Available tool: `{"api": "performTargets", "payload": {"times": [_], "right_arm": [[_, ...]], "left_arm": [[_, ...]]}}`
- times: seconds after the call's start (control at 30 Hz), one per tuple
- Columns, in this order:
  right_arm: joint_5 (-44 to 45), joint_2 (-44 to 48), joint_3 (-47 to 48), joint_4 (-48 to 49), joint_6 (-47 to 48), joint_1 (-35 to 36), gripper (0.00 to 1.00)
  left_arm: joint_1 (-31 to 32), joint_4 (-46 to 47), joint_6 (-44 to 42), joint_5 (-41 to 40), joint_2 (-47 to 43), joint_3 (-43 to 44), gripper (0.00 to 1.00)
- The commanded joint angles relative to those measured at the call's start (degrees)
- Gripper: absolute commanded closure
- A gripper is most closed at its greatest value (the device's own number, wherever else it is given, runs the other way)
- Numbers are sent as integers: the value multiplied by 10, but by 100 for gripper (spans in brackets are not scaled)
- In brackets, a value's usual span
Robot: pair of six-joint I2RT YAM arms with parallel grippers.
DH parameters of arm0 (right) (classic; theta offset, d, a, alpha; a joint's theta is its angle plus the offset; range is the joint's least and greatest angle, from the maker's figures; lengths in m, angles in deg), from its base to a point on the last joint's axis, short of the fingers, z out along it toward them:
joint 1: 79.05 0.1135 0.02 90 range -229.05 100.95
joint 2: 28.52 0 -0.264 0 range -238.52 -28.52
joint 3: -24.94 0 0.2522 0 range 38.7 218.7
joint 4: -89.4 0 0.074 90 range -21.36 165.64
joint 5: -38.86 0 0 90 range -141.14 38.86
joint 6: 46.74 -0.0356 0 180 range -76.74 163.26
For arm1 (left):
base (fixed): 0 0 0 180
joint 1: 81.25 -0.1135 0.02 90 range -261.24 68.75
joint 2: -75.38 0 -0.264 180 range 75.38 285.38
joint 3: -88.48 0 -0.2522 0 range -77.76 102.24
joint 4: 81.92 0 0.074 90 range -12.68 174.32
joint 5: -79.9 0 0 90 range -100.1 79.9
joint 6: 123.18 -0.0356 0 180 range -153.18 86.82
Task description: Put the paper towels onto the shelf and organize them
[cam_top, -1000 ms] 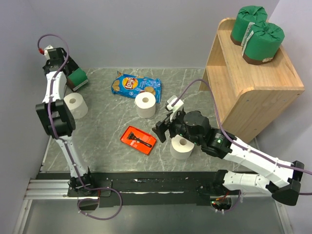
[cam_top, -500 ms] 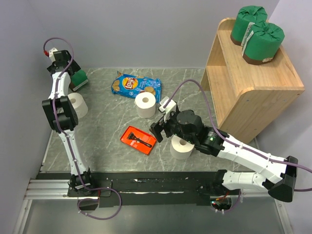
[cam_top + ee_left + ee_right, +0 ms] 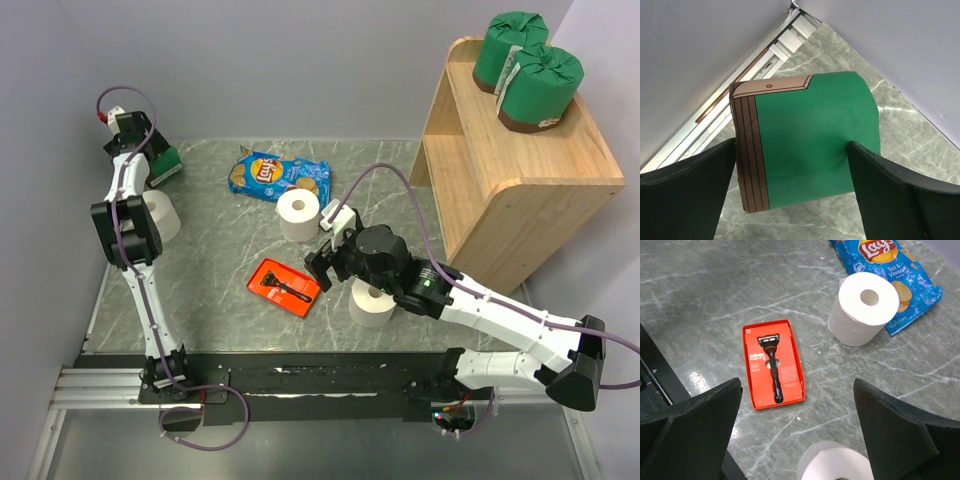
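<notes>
One green-wrapped roll (image 3: 810,125) lies between the left end effector's (image 3: 791,150) spread-apart fingers.

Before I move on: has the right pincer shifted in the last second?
Yes. In the top view, the right pincer has slid left, toward the red tray and away from the shelf.

On top of the shelf (image 3: 500,190) at the right, the back wrapped roll (image 3: 510,45) sits just behind the front wrapped roll (image 3: 540,90). On the table (image 3: 220,290), a bare roll (image 3: 298,215) stands just before the chip bag (image 3: 278,175), with the razor tray (image 3: 285,287) nearer still.
</notes>
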Motion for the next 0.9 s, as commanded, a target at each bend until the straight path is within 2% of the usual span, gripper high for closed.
{"api": "performTargets", "payload": {"times": [0.0, 0.23, 0.4, 0.47, 0.6, 0.7, 0.8, 0.87], "right_arm": [[8, 2, 16, 14, -2, 4, 0], [8, 5, 26, -2, -9, 5, 0], [7, 7, 32, -9, -18, 5, 0], [-2, 3, 36, -10, -20, 6, 0], [-10, -5, 48, -17, -21, 8, 0], [-10, -10, 48, -16, -18, 8, 0], [-4, -14, 46, -13, -12, 8, 0], [-1, -17, 49, -14, -6, 8, 1]], "left_arm": [[-1, 19, -1, 20, -29, -40, 2], [9, 69, 1, 56, -105, -169, 3], [36, 113, -19, 61, -215, -311, 7], [45, 143, -28, 52, -274, -358, 5], [45, 144, -21, 61, -324, -363, 4], [37, 129, -20, 42, -306, -335, 2], [21, 54, -4, 16, -232, -226, 2], [15, 37, -9, 20, -180, -153, 2]]}}
